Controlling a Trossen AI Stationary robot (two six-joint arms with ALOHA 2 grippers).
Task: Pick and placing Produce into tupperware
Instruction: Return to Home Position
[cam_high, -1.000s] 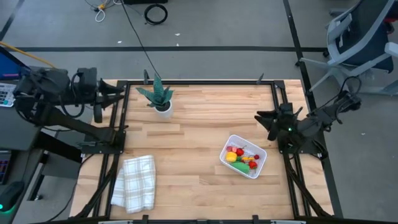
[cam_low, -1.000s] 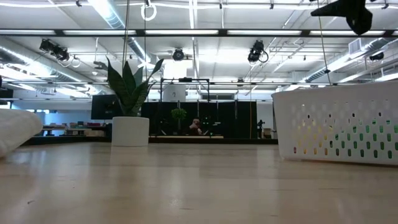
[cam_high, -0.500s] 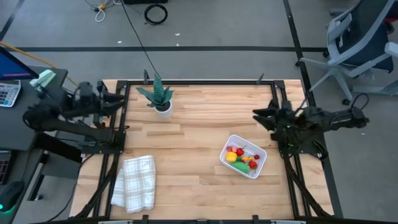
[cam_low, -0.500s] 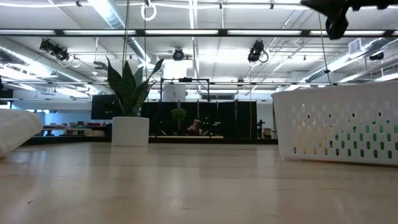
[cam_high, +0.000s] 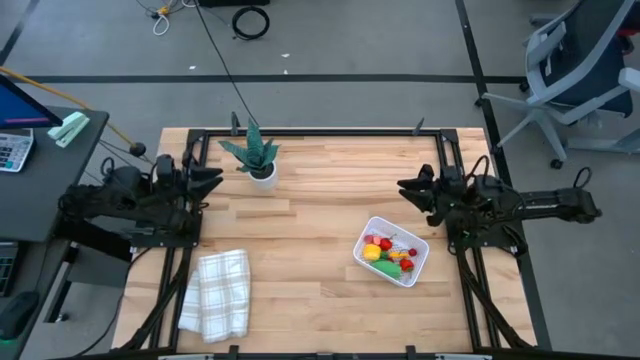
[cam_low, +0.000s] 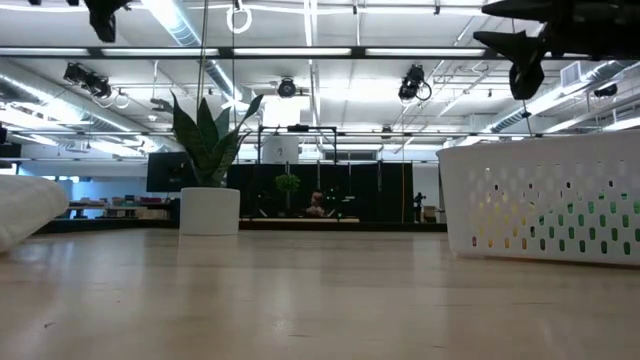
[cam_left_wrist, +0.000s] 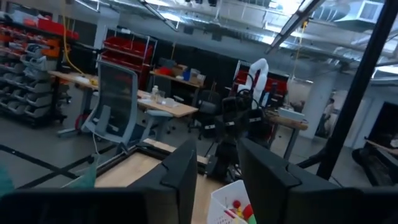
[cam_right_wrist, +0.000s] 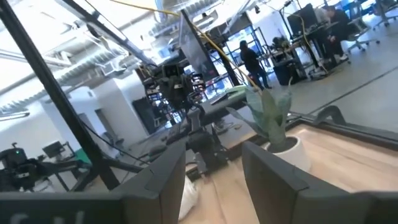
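Produce (cam_high: 385, 253) in tupperware (cam_high: 419, 265), near right gripper (cam_high: 408, 187), parted; left gripper (cam_high: 212, 178) parted, well apart

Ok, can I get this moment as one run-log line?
produce: in tupperware | left gripper: at left table edge, jaws open, empty | right gripper: at right table edge, jaws open, empty

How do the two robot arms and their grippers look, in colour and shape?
The left arm and right arm are black and jointed, with looped black cables. The left gripper and right gripper each have two flat dark fingers.
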